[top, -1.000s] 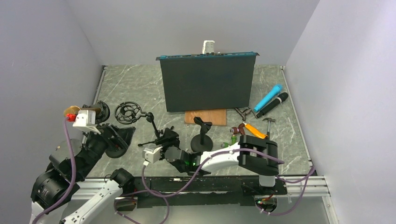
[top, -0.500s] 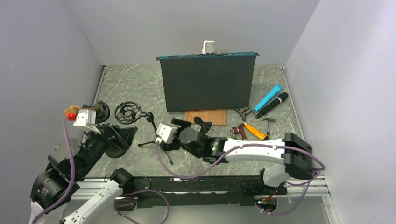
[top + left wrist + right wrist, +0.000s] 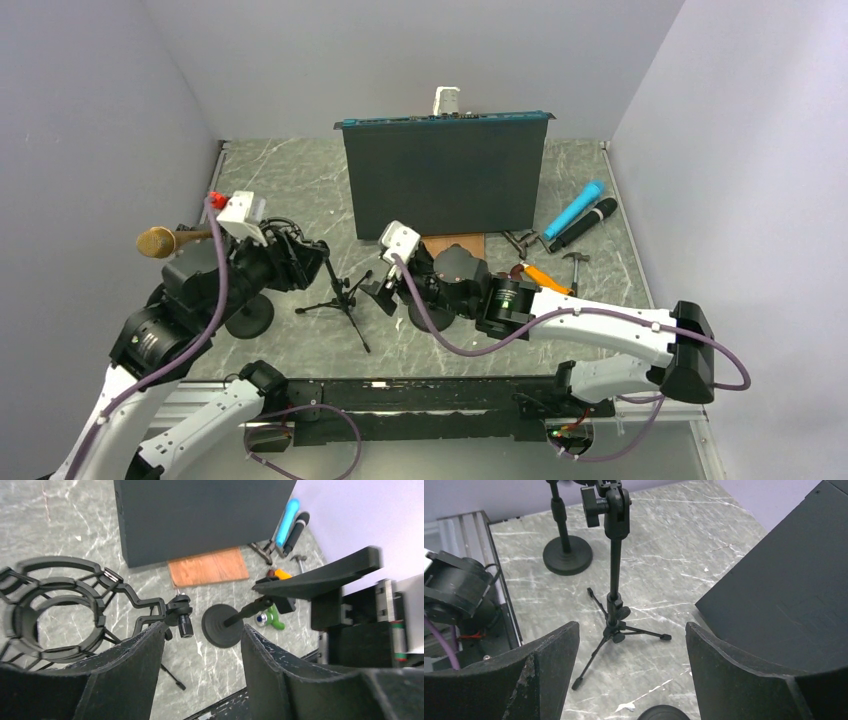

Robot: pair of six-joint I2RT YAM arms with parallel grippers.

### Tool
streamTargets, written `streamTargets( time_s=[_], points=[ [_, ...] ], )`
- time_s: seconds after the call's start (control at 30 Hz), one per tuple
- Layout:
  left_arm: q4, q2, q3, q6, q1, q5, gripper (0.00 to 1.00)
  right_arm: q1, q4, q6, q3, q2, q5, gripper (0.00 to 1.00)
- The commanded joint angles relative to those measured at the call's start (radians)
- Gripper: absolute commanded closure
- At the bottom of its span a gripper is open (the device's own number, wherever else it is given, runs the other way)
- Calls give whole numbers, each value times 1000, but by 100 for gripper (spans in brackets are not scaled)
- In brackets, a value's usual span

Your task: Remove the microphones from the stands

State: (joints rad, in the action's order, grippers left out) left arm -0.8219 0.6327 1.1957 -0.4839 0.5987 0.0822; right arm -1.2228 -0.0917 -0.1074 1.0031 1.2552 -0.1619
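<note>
- The microphone [image 3: 156,241] is at the far left of the top view, apparently clipped on the round-base stand [image 3: 248,318]. Its handle is largely hidden.
- Handling (judgement): rigid, fairly weighty, with a smooth handle. Grip the handle near the clip, not the mesh head.
- Long axis: near horizontal, with the gold head toward the left wall.
- Left gripper [image 3: 202,632] and right gripper [image 3: 630,630]: jaws wide apart, holding nothing.

Plain pale lilac walls [image 3: 100,110] close in the desk [image 3: 270,180] on the left, back and right. The desk top is grey-green with a stone pattern and thin white veins. A dark board [image 3: 445,185] stands upright near the back wall. A metal rail [image 3: 650,400] runs along the near edge. The light is soft and even.
</note>
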Motion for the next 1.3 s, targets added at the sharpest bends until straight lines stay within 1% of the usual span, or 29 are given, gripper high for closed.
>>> streamTargets(
  time_s=[0.0, 0.13, 0.27, 0.4, 0.5, 0.7, 0.87, 0.97, 1.03, 1.13, 1.23, 1.27],
  points=[
    [85, 7, -71, -3, -1, -54, 39, -1, 13, 61, 14, -53, 25, 20],
    [89, -16, -160, -26, -1, -44, 41, -1, 6, 71, -4, -69, 18, 19],
    [113, -67, -277, -72, -1, -68, 41, -1, 2, 90, -12, -71, 22, 19],
    [129, -99, -318, -103, -1, -73, 41, -1, 3, 99, -14, -70, 33, 19],
    [119, -92, -261, -83, -1, -96, 38, 0, 10, 99, -8, -71, 35, 18],
    [72, -15, -37, -8, -2, -121, 28, -1, 15, 92, 4, -66, 22, 18],
    [56, 62, 105, 71, 0, -92, 26, -1, 15, 89, 5, -65, 9, 17],
    [48, 86, 115, 80, -1, -85, 26, -1, 33, 88, 18, -63, 11, 17],
    [62, 74, 88, 71, 0, -92, 25, -1, 33, 92, 19, -60, 6, 16],
    [73, 40, 40, 57, -1, -85, 20, 0, 35, 128, 32, -32, 15, 14],
    [30, 11, 27, 45, -2, -40, 16, 0, 40, 179, 74, 26, 59, 13],
    [15, -1, 26, 46, -1, -30, 14, 0, 40, 195, 88, 52, 64, 8]
  ],
)
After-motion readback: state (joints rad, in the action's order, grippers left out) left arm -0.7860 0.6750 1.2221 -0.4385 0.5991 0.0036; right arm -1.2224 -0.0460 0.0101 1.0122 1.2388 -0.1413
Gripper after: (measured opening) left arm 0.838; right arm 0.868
